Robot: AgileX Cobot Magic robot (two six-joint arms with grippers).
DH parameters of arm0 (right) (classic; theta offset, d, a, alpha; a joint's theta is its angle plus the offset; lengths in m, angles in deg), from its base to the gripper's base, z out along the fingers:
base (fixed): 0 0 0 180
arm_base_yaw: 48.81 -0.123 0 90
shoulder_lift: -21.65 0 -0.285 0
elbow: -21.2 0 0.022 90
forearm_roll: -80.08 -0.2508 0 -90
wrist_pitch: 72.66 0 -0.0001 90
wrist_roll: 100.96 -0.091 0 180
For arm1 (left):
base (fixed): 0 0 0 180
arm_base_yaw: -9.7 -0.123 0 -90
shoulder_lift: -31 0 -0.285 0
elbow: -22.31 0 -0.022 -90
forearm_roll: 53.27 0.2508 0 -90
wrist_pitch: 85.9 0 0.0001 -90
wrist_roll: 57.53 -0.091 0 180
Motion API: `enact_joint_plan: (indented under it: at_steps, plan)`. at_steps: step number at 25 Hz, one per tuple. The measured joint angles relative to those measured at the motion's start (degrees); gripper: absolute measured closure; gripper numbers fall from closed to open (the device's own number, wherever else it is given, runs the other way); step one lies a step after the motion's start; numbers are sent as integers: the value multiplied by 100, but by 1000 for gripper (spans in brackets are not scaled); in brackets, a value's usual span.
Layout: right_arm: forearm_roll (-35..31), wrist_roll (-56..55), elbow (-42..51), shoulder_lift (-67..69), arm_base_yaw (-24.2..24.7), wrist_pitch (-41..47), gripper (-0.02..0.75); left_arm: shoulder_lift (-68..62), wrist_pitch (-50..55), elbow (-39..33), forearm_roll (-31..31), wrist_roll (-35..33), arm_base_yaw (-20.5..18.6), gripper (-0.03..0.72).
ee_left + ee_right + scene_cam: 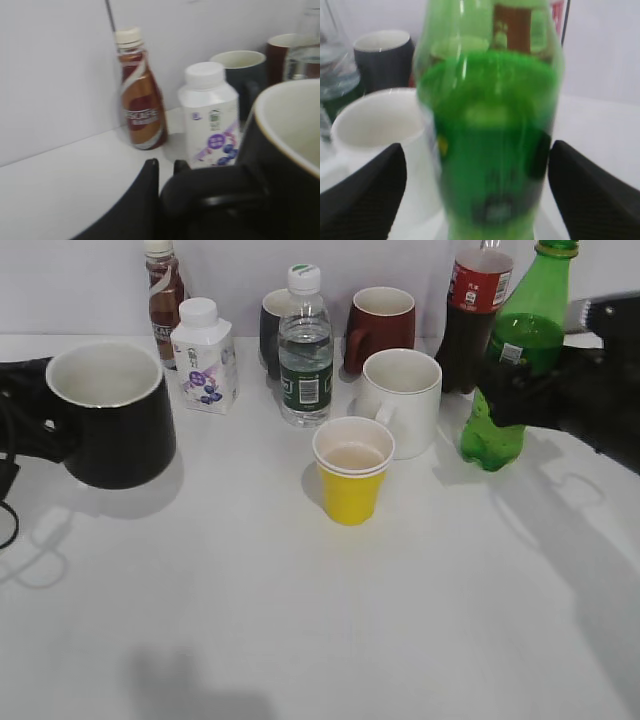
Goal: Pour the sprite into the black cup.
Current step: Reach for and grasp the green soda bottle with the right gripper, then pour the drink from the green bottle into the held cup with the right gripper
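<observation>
The sprite (492, 435), a tall green bottle, stands at the right of the table, next to the white mug. My right gripper (512, 390) is open, with one finger on each side of the bottle. In the right wrist view the bottle (490, 115) fills the middle between the two fingers of the right gripper (477, 190), with small gaps on both sides. The black cup (120, 430), white inside, is at the far left. My left gripper (45, 430) is shut on its handle. The left wrist view shows the cup (290, 165) and the left gripper (165, 167) on its loop handle.
A yellow paper cup (352, 480) stands in the middle, with a white mug (405, 400) behind it. At the back stand a water bottle (305, 350), a dark red mug (382, 325), a dark grey mug (270, 330), a cola bottle (470, 320), a white drink bottle (205, 355) and a coffee bottle (163, 295).
</observation>
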Motion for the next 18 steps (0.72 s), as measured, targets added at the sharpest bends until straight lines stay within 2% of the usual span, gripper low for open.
enact_joint_plan:
  at_steps: [3,5,6,9,14,18]
  plan:
    - [-7,-2,-514,299,0,561,113,0,105,0,21,0,236,629]
    - [-1,-2,-643,353,-7,717,281,10,208,0,21,0,464,629]
    - [14,-2,-649,337,-7,760,337,16,245,0,21,0,578,629]
    - [328,-2,-648,7,-7,1197,339,180,452,0,39,0,1016,629]
    - [1205,339,-677,-1172,-66,2036,339,661,1070,-4,-76,0,1771,629]
    - [1530,1069,-908,-1767,-471,2979,339,1039,1545,84,-272,0,2381,629]
